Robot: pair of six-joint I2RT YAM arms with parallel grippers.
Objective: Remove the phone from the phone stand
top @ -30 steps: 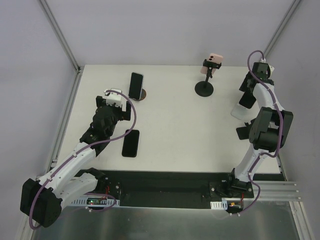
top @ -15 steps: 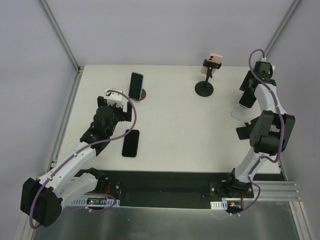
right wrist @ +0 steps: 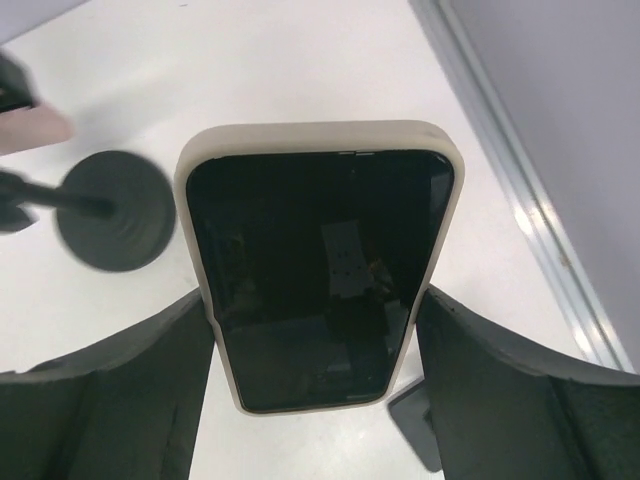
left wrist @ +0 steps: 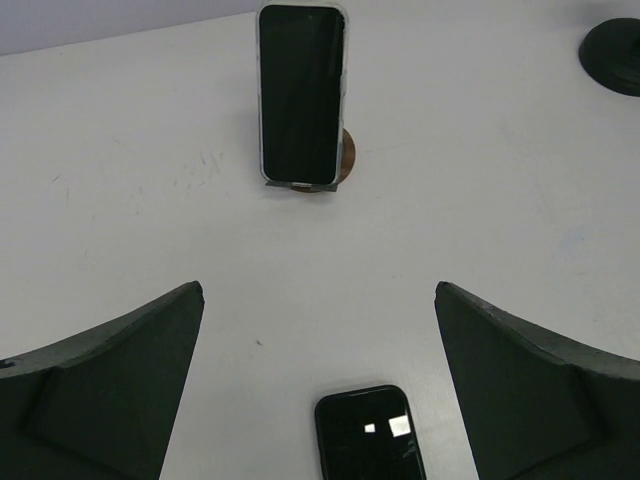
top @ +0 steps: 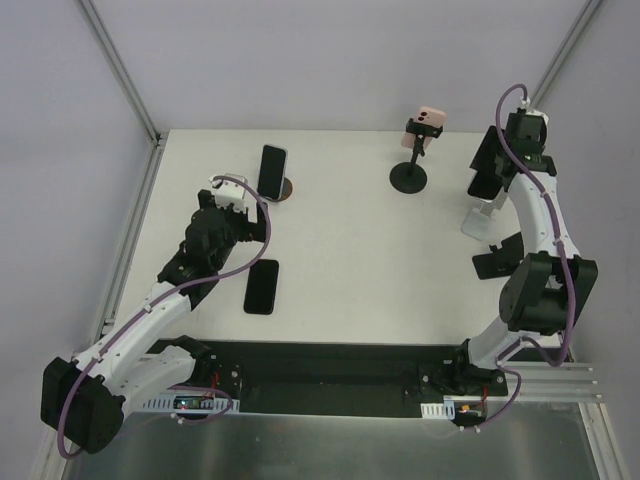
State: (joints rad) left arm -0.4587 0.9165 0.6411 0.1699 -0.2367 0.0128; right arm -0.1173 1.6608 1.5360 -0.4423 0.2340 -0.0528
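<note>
Here right hand clamps phone sides; table edge close right.

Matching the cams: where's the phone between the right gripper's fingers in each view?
Top external: phone at the table's far right, just beyond the white stand.
Left wrist: not in it.
Right wrist: phone fills the centre, between the fingers.
Shared landmark: the black round base, far centre-right in top external, top right corner in left wrist, left side in right wrist.
</note>
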